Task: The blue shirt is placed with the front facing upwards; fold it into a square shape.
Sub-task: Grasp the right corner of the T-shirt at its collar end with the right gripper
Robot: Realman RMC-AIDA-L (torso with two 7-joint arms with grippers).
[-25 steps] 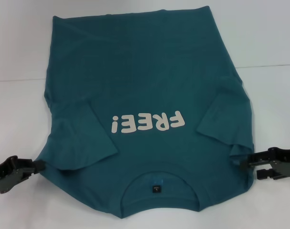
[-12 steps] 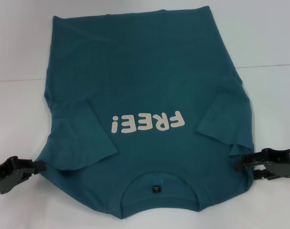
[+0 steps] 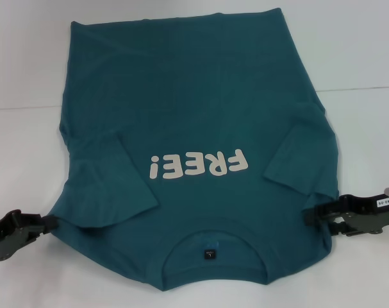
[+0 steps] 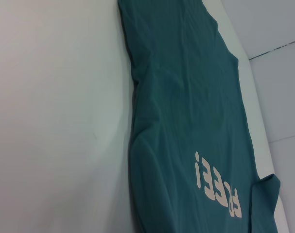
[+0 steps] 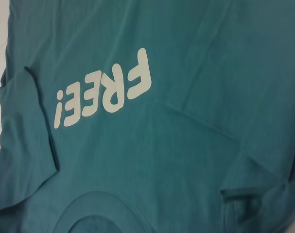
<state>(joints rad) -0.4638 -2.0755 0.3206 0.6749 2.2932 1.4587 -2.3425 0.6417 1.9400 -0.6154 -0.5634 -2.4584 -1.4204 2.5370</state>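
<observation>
1. The blue shirt (image 3: pixel 194 128) is laid front-up on the white tabletop (image 3: pixel 27 77). The collar is nearest the robot and the hem is at the far end. Both short sleeves are already folded in over the chest, flanking the white "FREE!" print (image 3: pixel 199 165).
2. Handling, as judged: light, limp cotton with no stiffness. It will drape and sag from any pinch point. It is not fragile. Layers can slip over each other or drag on the tabletop, so a folded sleeve may be pulled open.
3. Hold points, as judged: the two shoulder edges level with the collar. All layers at the fold should be pinched together, and both sides lifted evenly so the body folds straight toward the hem.
4. The left gripper (image 3: pixel 50 221) is low at the shirt's left shoulder edge, with its tips touching the cloth. The jaws appear closed on fabric.
5. The right gripper (image 3: pixel 313 212) is at the right shoulder edge, with its tips over the folded sleeve's outer corner. The edge looks bunched there. How far the jaws are open, and whether there is an actual grip, cannot be told.
6. In the wrist views only shirt and tabletop are shown; no jaws are seen.
</observation>
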